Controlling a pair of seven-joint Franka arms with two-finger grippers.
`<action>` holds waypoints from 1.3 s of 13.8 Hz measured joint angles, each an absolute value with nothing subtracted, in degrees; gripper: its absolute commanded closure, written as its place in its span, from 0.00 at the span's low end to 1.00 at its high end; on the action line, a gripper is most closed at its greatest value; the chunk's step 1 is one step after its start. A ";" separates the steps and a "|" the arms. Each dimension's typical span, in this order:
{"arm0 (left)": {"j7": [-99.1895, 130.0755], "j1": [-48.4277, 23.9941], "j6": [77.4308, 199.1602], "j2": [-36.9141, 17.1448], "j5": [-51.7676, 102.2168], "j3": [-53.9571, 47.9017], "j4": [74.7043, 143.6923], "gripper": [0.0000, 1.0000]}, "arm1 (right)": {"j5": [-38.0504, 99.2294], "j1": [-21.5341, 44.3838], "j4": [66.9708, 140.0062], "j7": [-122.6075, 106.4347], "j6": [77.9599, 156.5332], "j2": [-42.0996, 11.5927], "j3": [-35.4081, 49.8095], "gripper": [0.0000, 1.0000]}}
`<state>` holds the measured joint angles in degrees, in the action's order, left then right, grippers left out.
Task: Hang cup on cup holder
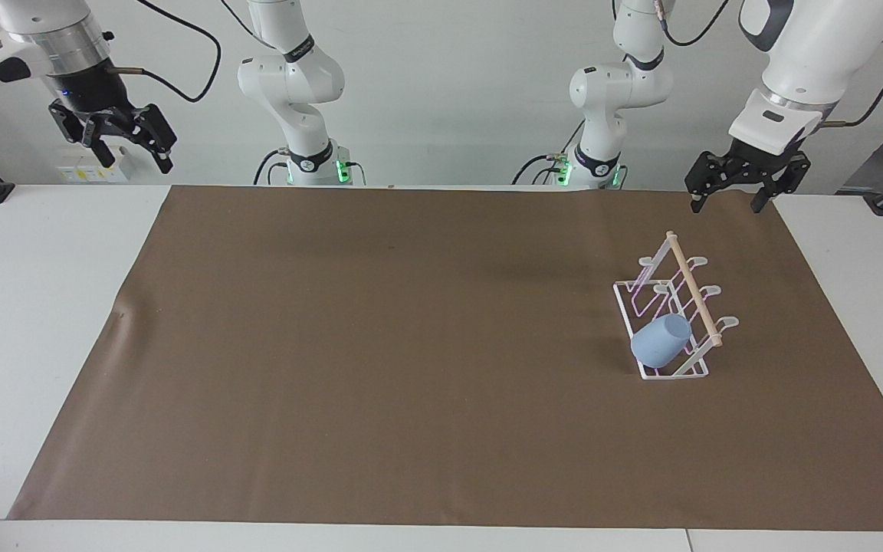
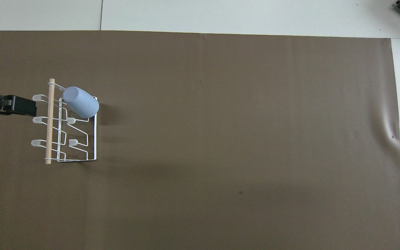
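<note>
We see the cup (image 1: 661, 340) hanging tilted on a prong of the cup holder (image 1: 671, 373). The left gripper (image 1: 730, 196) hangs spread and empty above the mat (image 1: 380, 360), well apart from the cup holder, while the right gripper (image 1: 133, 147) waits splayed and empty, well apart from it.

Robotics lab: cabled Franka arms (image 1: 292, 84), bare white wall (image 1: 449, 92), paper-covered table (image 1: 43, 307).

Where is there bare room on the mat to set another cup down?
Nearly all of the brown mat is bare, from the cup holder to the right arm's end. The only crowded spot is the holder, with the cup on its prong farthest from the robots. Left tool and right tool hang raised and open.
</note>
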<state>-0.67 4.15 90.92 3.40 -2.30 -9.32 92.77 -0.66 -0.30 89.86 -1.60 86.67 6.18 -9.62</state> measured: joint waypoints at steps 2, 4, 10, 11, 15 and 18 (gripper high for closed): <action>-0.38 5.56 91.03 3.40 0.41 -9.21 92.91 0.00 | -0.66 -0.08 90.19 -1.60 86.66 6.20 -9.47 0.00; -0.05 6.34 90.86 3.49 2.17 -9.19 92.84 0.00 | -0.66 0.09 91.19 -1.60 86.63 6.47 -9.20 0.00; 0.67 6.44 83.14 2.99 2.62 -9.25 86.73 0.00 | -0.65 2.82 97.26 -1.68 86.01 9.85 -7.08 0.00; 0.67 6.39 83.16 2.88 2.62 -9.38 86.57 0.00 | -0.65 3.33 97.45 -1.68 85.15 10.11 -6.98 0.00; 0.67 6.26 83.19 2.35 2.62 -10.03 86.65 0.00 | -0.65 3.39 97.50 -1.68 84.67 10.42 -7.16 0.00; 0.67 6.25 83.19 2.33 2.62 -10.21 86.69 0.00 | -0.65 3.38 97.50 -1.68 84.67 10.45 -7.28 0.00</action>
<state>0.67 6.25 83.19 2.33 2.62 -10.21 86.69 -0.65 3.38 97.50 -1.68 84.67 10.45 -7.28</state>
